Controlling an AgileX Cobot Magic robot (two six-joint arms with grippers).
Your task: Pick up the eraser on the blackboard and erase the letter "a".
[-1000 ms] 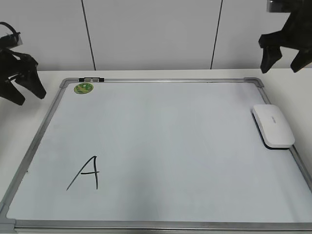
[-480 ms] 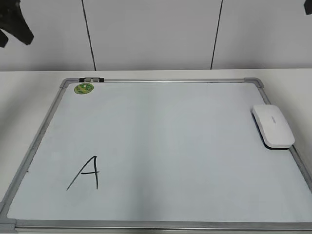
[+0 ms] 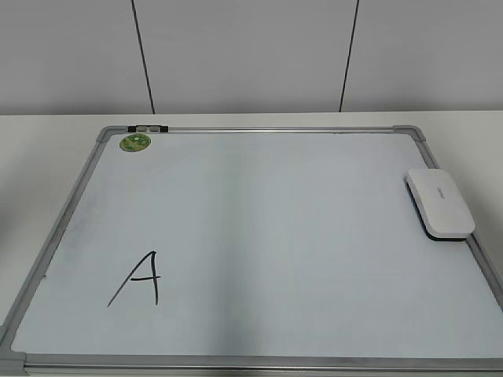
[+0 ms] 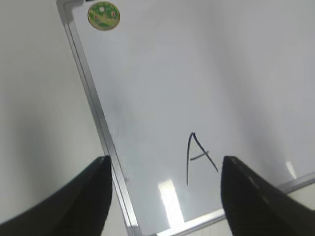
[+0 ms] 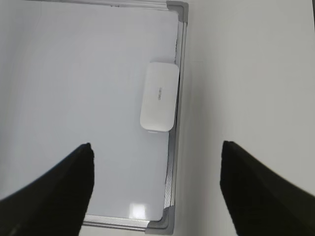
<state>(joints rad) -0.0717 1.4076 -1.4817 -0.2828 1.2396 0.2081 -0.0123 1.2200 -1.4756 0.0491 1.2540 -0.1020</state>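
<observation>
The blackboard (image 3: 275, 212) is a white board in a silver frame, lying flat on the table. The white eraser (image 3: 440, 203) lies on the board's right edge. The right wrist view shows it (image 5: 159, 96) from high above, beyond my right gripper (image 5: 156, 145), which is open and empty. My left gripper (image 4: 165, 158) is open and empty, high over the board's near left corner (image 4: 147, 73). No small lowercase "a" shows. Only a tall angular capital "A" (image 3: 140, 280) is drawn at the board's near left, also in the left wrist view (image 4: 198, 156). Neither gripper shows in the exterior view.
A round green sticker (image 3: 134, 142) sits at the board's far left corner, also in the left wrist view (image 4: 104, 15). A small black-and-white clip (image 3: 148, 127) sits on the far frame. White table (image 5: 246, 98) surrounds the board. A panelled wall stands behind.
Both arms have risen out of the exterior view: high at the left and right edges a second ago, only their tips at the top corners half a second ago. Board and eraser have not moved.
</observation>
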